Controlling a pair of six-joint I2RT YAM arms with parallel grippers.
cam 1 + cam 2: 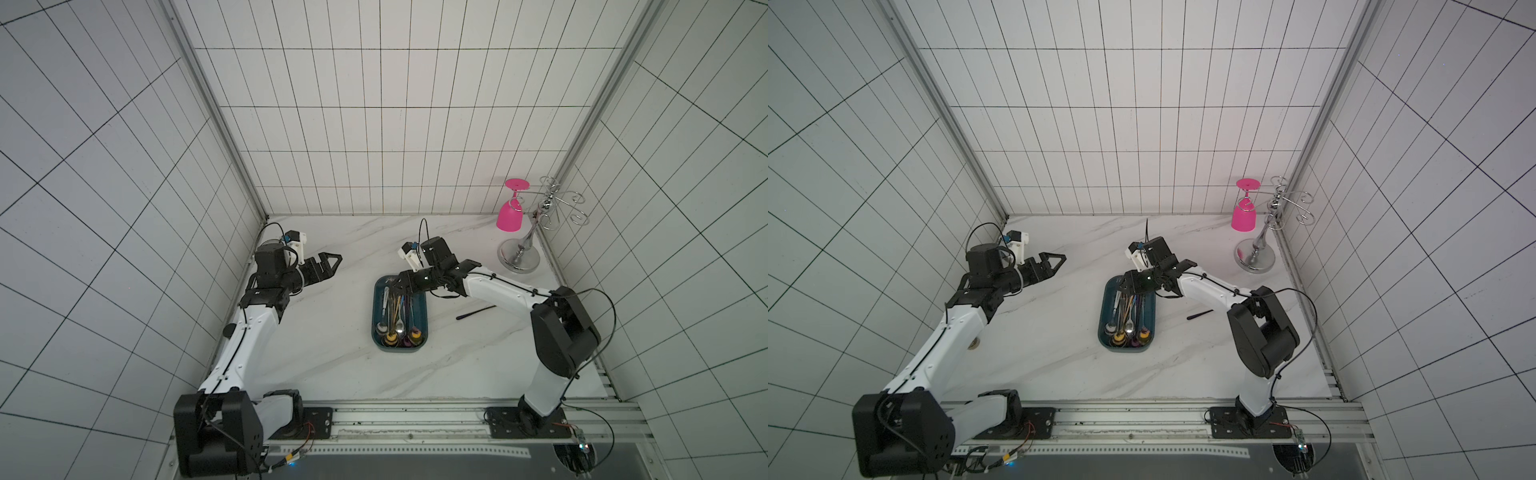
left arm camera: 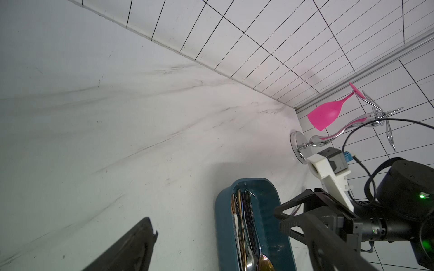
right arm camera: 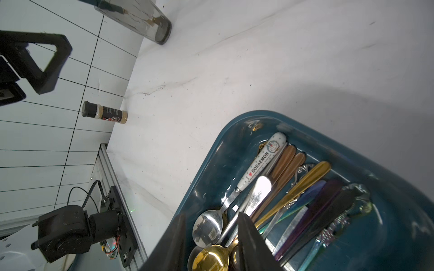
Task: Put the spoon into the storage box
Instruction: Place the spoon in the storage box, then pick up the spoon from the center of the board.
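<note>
The dark teal storage box (image 1: 376, 328) lies mid-table with several spoons (image 1: 399, 320) lengthwise inside, bowls toward the front. My right gripper (image 1: 401, 283) hangs over the box's far end. In the right wrist view its jaws (image 3: 211, 218) stand apart above a steel spoon bowl (image 3: 207, 226) and a gold one (image 3: 211, 258), clamping nothing. A white-handled spoon (image 3: 263, 162) rests among the other handles. My left gripper (image 1: 328, 266) is open and empty, raised well to the left of the box.
A slim black utensil (image 1: 476, 312) lies on the table right of the box. A chrome rack (image 1: 519, 257) holding an upside-down pink glass (image 1: 510, 212) stands at the back right. A grey translucent cup (image 3: 145, 21) and a spice jar (image 3: 104, 115) stand by the left wall.
</note>
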